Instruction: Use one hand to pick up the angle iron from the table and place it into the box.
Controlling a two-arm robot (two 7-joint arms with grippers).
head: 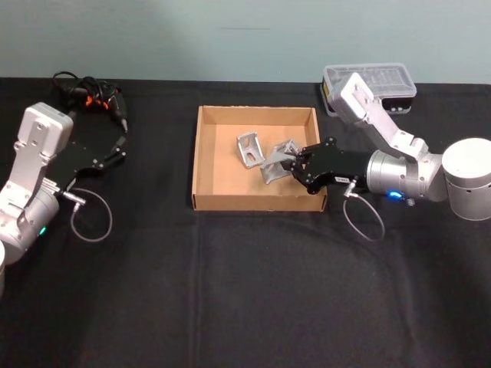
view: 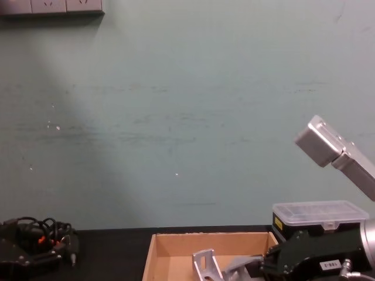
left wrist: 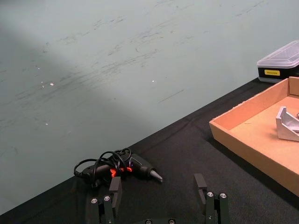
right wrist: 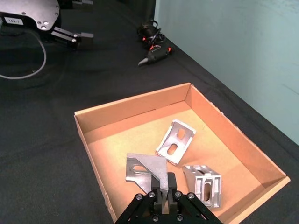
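Over the box (head: pixel 203 165), at its 4 o'clock corner in the head view, the right gripper (right wrist: pixel 163 192) is clamped on one flange of an angle iron (right wrist: pixel 145 170); bracket held tilted above the cardboard floor near the front wall; judged: placing step, nearly done. To do it well: lower until the bracket rests on the floor, then part the fingers and lift straight up; release only once it is low, or it may tumble.

Other contents: two more brackets already in the box, one (head: pixel 250 149) at centre, one (right wrist: pixel 202 183) just beside the held piece; set down in the bare patch so it does not land on them.

Left gripper (left wrist: pixel 159 187) parked at 9 o'clock on the table (head: pixel 245 291), fingers spread wide, holding nothing.

Farther off: a corded tool (head: pixel 96 96) at 10 o'clock; a black case with clear lid (head: pixel 372 86) at 1 o'clock; neither obstructs.
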